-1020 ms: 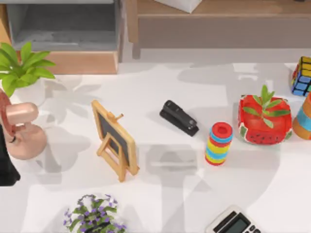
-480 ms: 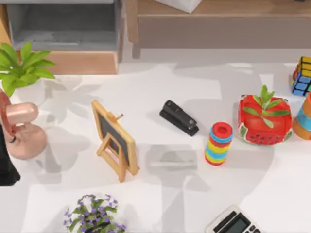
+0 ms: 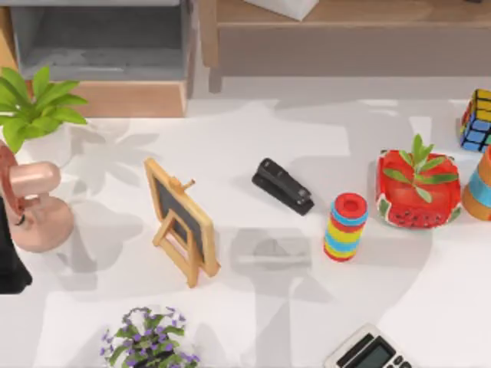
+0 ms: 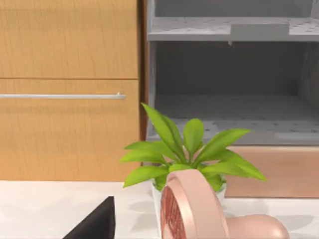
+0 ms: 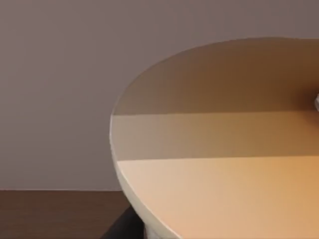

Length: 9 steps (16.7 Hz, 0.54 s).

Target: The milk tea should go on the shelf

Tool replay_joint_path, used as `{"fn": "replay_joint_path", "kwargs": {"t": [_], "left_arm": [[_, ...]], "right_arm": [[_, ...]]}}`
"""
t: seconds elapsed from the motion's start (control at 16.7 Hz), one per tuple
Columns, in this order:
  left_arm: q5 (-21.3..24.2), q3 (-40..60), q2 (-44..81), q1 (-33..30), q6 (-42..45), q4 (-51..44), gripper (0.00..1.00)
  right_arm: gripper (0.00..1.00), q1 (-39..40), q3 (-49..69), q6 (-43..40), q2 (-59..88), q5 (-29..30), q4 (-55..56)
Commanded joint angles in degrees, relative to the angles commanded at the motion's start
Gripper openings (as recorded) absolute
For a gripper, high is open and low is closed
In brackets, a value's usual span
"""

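Shadows beside the stapler [image 3: 283, 185] shifted slightly; whether milk tea reached the shelf [image 3: 345, 38] beyond, or how either hand grips, I cannot tell.

Left arm [image 3: 9, 253] dark at the table's left edge, low beside the rim.

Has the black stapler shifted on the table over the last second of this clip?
No. In the top view the black stapler sits in the same spot between the small chalkboard easel and the striped ring stack as before.
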Motion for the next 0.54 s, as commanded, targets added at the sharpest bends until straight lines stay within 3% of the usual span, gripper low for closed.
{"fn": "replay_joint_path", "kwargs": {"t": [0.18, 0.54], "left_arm": [[0.0, 0.0, 0.0, 0.0, 0.0, 0.0, 1.00], [0.0, 0.0, 0.0, 0.0, 0.0, 0.0, 1.00]], "right_arm": [[0.98, 0.0, 0.0, 0.0, 0.0, 0.0, 0.0], [1.00, 0.0, 0.0, 0.0, 0.0, 0.0, 0.0]]}}
